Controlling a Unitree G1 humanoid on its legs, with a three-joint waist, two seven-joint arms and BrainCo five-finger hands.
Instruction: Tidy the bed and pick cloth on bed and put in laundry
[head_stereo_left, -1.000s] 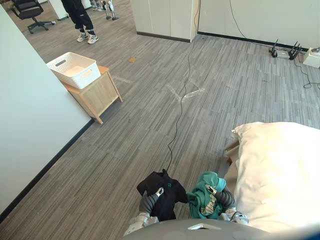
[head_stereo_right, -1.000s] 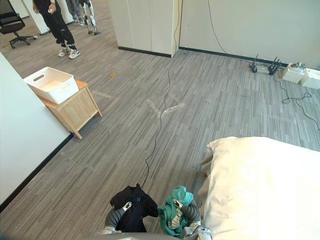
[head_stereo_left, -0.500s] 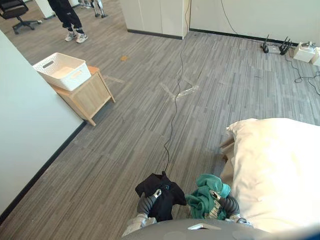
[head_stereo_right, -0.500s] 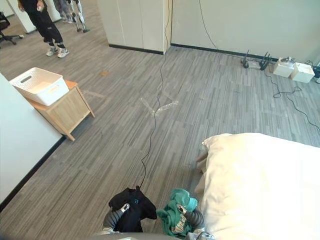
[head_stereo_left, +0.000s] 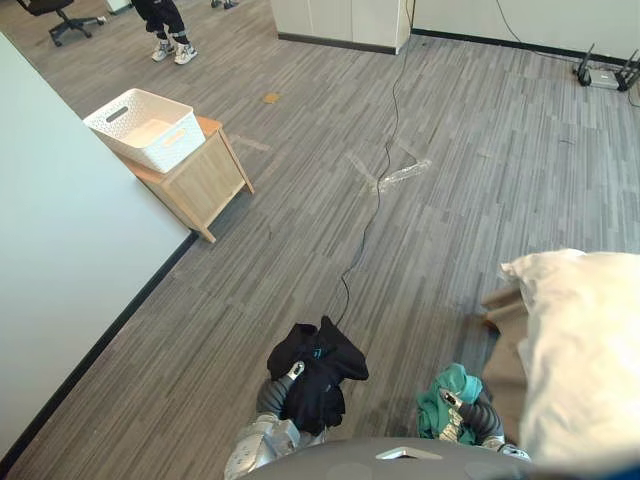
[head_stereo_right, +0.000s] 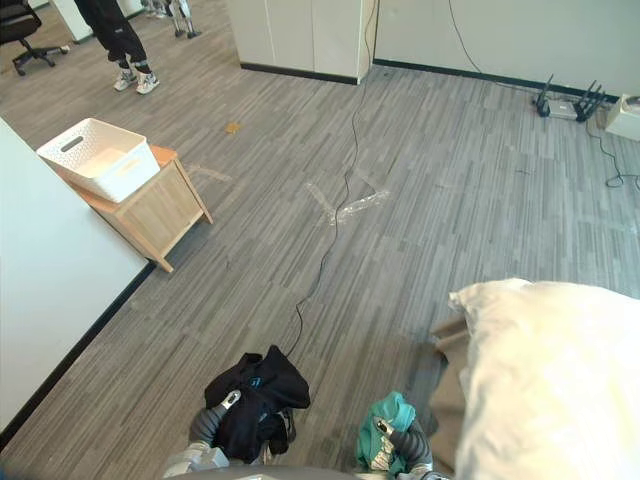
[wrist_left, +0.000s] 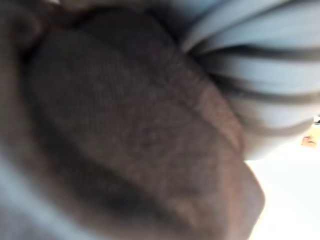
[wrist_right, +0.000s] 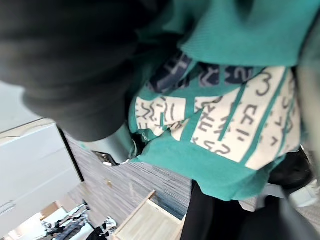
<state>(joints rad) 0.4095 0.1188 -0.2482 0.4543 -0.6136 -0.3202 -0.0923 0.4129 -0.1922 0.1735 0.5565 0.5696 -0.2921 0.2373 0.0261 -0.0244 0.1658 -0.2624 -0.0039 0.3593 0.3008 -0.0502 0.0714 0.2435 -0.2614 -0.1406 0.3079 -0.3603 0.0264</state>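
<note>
The black cloth is bunched in the left hand, low and close to the robot. One finger curls over the top of the bundle, and the left wrist view shows dark fabric pressed right against the camera. Just beside it, the teal cloth is clutched in the right hand, whose fingers are curled into the folds. In the right wrist view its printed panel hangs down past the hand. Both garments are held up off the grey plank floor and are off the bed.

On the robot's right, the bed shows a corner of puffy white bedding. A tan layer pokes out rumpled at its near edge. Too little of it is in view to judge whether it has been tidied.

Farther off to the left, against the white wall, a small wooden cabinet carries the white laundry basket. The basket is well apart from both hands. Beyond it a person's legs stand at the far edge.

As I judge it, the picking up is done. What remains is the carry across the open floor and the drop of both cloths into the basket.
</note>
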